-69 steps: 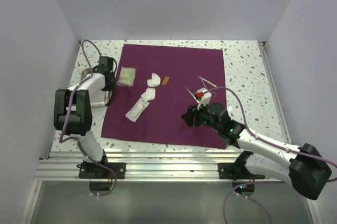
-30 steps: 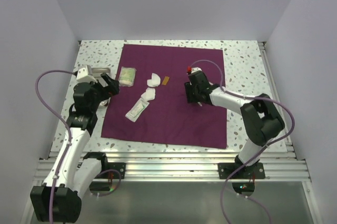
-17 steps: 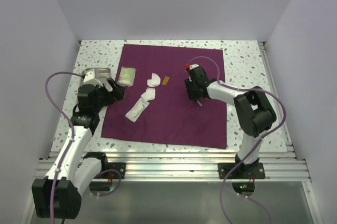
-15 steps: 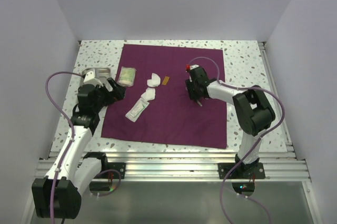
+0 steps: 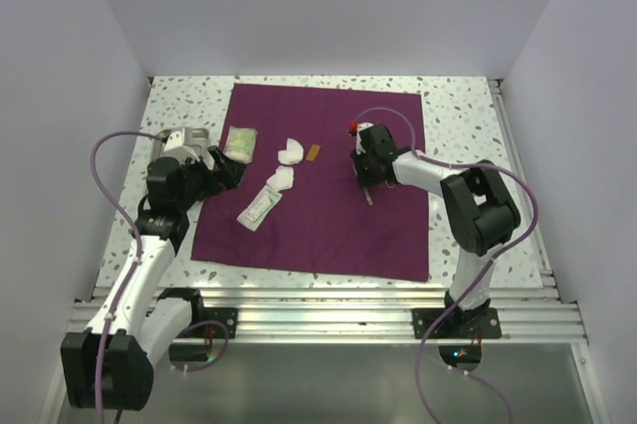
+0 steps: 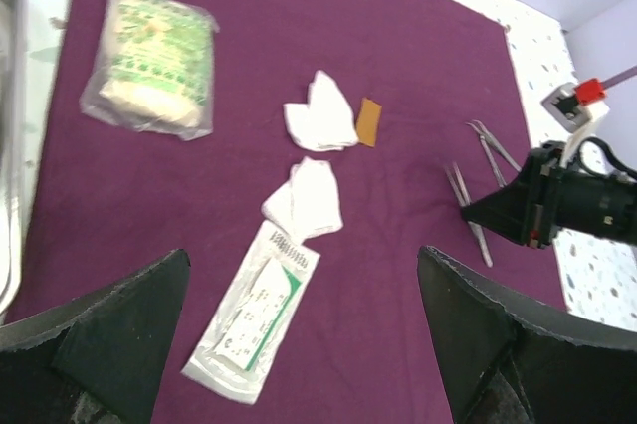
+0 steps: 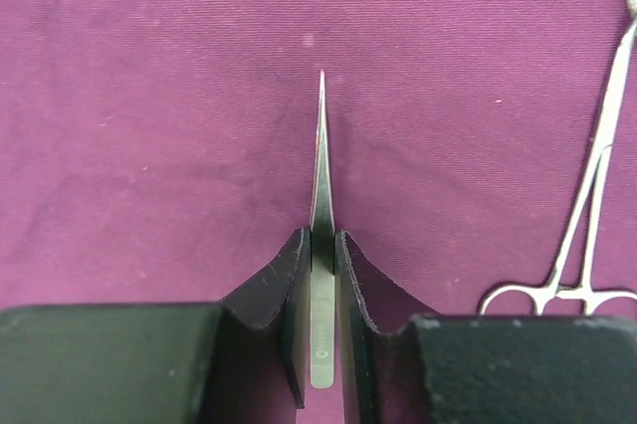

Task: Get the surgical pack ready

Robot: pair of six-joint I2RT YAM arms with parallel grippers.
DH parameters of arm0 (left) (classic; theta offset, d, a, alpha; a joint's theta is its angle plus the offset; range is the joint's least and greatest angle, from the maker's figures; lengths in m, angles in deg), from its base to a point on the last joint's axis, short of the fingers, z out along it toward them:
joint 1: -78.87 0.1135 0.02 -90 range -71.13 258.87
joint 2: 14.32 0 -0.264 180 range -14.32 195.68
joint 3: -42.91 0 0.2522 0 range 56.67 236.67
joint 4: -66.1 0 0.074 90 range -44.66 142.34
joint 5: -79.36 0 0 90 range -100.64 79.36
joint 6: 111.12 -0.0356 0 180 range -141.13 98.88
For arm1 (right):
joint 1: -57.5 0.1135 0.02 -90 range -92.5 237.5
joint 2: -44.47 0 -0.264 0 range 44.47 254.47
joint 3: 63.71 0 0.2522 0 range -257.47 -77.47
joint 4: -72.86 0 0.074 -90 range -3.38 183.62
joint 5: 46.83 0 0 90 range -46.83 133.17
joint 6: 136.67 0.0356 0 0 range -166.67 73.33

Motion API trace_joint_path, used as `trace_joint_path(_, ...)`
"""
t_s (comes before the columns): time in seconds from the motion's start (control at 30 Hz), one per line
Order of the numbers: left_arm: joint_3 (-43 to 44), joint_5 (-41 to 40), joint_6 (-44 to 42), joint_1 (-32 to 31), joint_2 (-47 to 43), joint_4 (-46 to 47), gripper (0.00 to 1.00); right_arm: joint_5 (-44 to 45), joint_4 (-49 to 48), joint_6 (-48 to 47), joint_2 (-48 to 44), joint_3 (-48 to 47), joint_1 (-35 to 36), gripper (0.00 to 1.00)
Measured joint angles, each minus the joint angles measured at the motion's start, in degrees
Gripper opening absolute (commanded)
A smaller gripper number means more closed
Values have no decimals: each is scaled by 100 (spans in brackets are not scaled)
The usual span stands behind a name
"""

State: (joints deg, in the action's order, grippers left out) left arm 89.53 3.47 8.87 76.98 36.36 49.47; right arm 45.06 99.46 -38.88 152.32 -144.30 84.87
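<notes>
Now the right gripper [image 7: 320,245] pinches the tweezers [image 7: 320,145] edge-on, tip pointing ahead, likely for lifting off the cloth [image 7: 149,96]; left gripper [image 6: 304,285] gapes, empty.

Laid on purple cloth [image 6: 398,36]:
- green packet [image 6: 151,71]
- gauze [image 6: 320,123]
- second gauze [image 6: 307,200]
- tan strip [image 6: 369,121]
- long white packet [image 6: 257,313]
- tweezers [image 6: 481,243]
- forceps [image 6: 494,151]

Tray [image 6: 8,145] at left edge. Right end effector [image 6: 470,211] tip at tweezers. Left end effector [image 6: 302,263] spread wide.

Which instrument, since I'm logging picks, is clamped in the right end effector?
The straight pointed tweezers, pinched in the right end effector; the ring-handled forceps lie free on the cloth.
</notes>
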Motion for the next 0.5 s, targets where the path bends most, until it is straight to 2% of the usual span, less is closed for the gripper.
trace_joint_path(0.1, 0, 367, 107, -2, 212, 330, 100, -304, -72, 55, -155, 136, -15, 8)
trace_joint_path(0.27, -98, 584, 590, -131, 691, 831, 100, -1141, -404, 262, -831, 603, -15, 7)
trace_joint_path(0.5, -468, 601, 1211, -1261, 1244, 2070, 100, -2583, -1185, 879, -1202, 772, -9, 4)
